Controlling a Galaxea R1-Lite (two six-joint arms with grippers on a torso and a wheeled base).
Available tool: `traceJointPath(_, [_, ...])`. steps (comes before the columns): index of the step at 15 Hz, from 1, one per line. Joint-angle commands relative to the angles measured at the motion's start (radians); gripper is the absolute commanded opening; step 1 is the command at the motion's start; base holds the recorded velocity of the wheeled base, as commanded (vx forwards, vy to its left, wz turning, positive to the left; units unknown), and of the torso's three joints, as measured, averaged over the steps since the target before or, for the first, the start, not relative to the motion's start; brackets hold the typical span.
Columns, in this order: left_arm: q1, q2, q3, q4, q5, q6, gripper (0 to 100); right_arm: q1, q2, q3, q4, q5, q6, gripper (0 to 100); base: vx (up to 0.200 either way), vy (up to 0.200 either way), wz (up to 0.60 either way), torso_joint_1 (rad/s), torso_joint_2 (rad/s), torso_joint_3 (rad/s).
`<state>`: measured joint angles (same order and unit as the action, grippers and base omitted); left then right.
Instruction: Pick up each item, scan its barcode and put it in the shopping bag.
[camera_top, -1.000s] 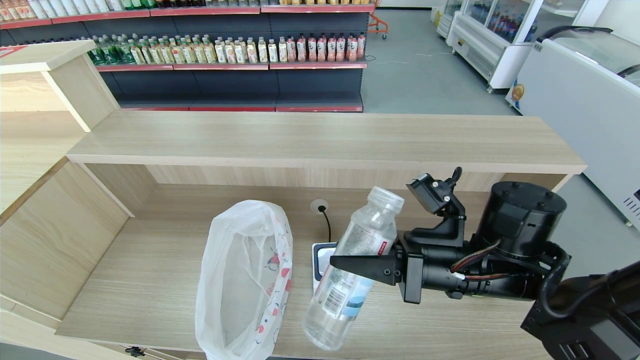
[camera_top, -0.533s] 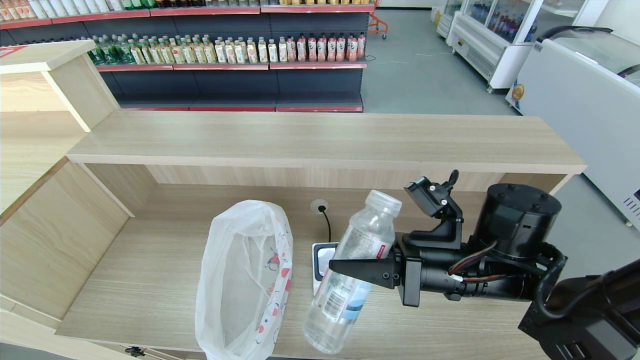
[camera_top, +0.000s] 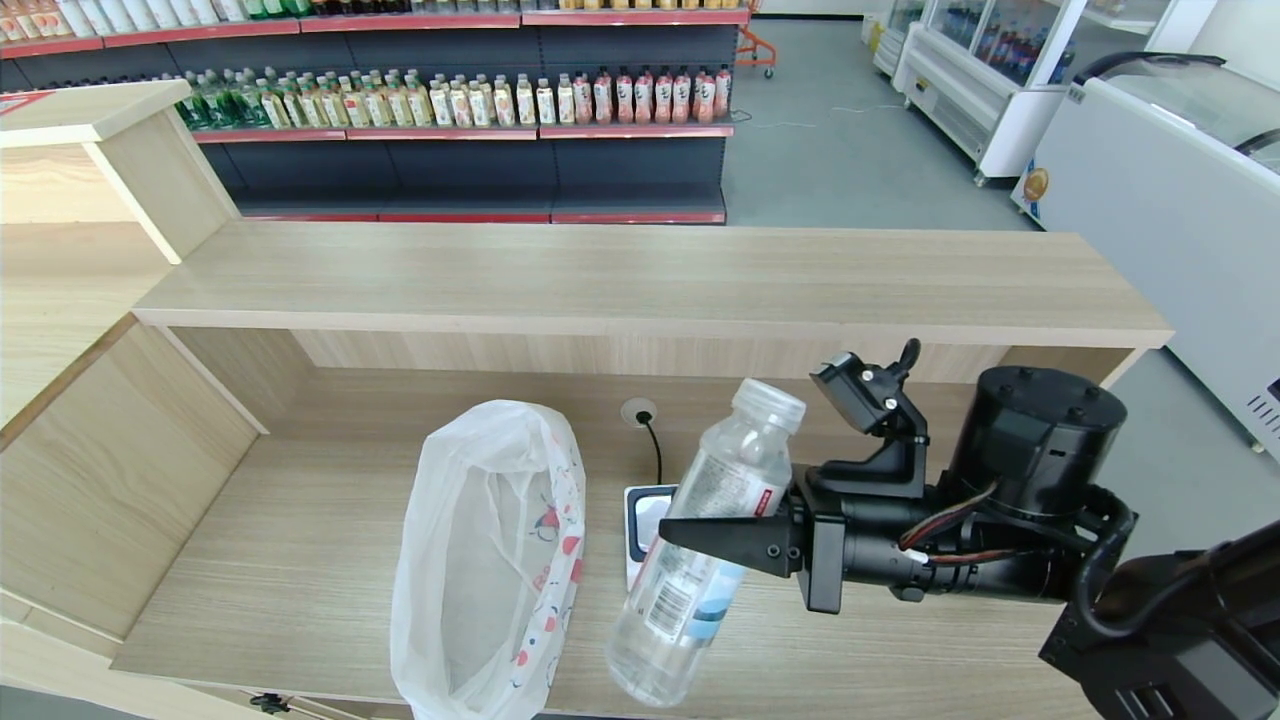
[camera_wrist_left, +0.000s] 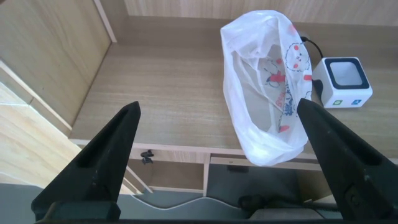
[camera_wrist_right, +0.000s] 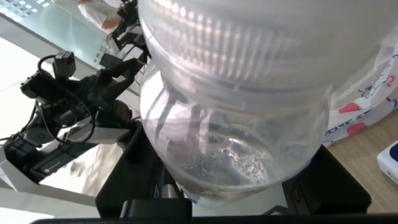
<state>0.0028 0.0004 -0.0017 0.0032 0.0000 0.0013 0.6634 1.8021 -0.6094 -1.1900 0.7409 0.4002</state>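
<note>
Right gripper (camera_top: 692, 535) is clamped around the clear bottle (camera_top: 672, 600), held slanted: cap up toward the back edge of the counter (camera_top: 300, 580), base over the front edge, right beside the bag (camera_top: 490, 560).

A light wood counter (camera_top: 300, 560) carried a white plastic shopping bag (camera_top: 490, 560), which stood open near its front edge. Just beside the bag sat a small white scanner (camera_top: 641, 515) with a dark window. A black cable (camera_top: 657, 455) ran from the scanner back to a round grommet (camera_top: 638, 411) in the countertop.
</note>
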Motion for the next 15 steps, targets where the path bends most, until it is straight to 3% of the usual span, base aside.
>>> traceJointPath(1, [0.000, 0.000, 0.000, 0.000, 0.000, 0.000, 100, -0.001, -0.004, 0.000, 0.000, 0.000, 0.000, 0, 0.000, 0.000, 0.00, 0.000, 0.00, 0.000])
traceJointPath(4, [0.000, 0.000, 0.000, 0.000, 0.000, 0.000, 100, -0.034, -0.032, 0.026, 0.017, -0.003, -0.077, 0, 0.000, 0.000, 0.00, 0.000, 0.00, 0.000])
traceJointPath(7, [0.000, 0.000, 0.000, 0.000, 0.000, 0.000, 100, -0.217, -0.178, 0.091, 0.224, -0.020, -0.442, 0, 0.000, 0.000, 0.00, 0.000, 0.00, 0.000])
traceJointPath(9, [0.000, 0.000, 0.000, 0.000, 0.000, 0.000, 100, -0.326, -0.271, 0.091, 0.371, -0.104, -0.655, 0, 0.000, 0.000, 0.00, 0.000, 0.00, 0.000])
traceJointPath(10, [0.000, 0.000, 0.000, 0.000, 0.000, 0.000, 100, -0.367, -0.317, 0.111, 0.383, -0.207, -0.755, 0, 0.000, 0.000, 0.00, 0.000, 0.00, 0.000])
traceJointPath(12, [0.000, 0.000, 0.000, 0.000, 0.000, 0.000, 100, -0.370, -0.349, 0.128, 0.383, -0.314, -0.873, 0, 0.000, 0.000, 0.00, 0.000, 0.00, 0.000])
traceJointPath(15, [0.000, 0.000, 0.000, 0.000, -0.002, 0.000, 100, -0.403, -0.346, 0.126, 0.383, -0.399, -1.210, 0, 0.000, 0.000, 0.00, 0.000, 0.00, 0.000])
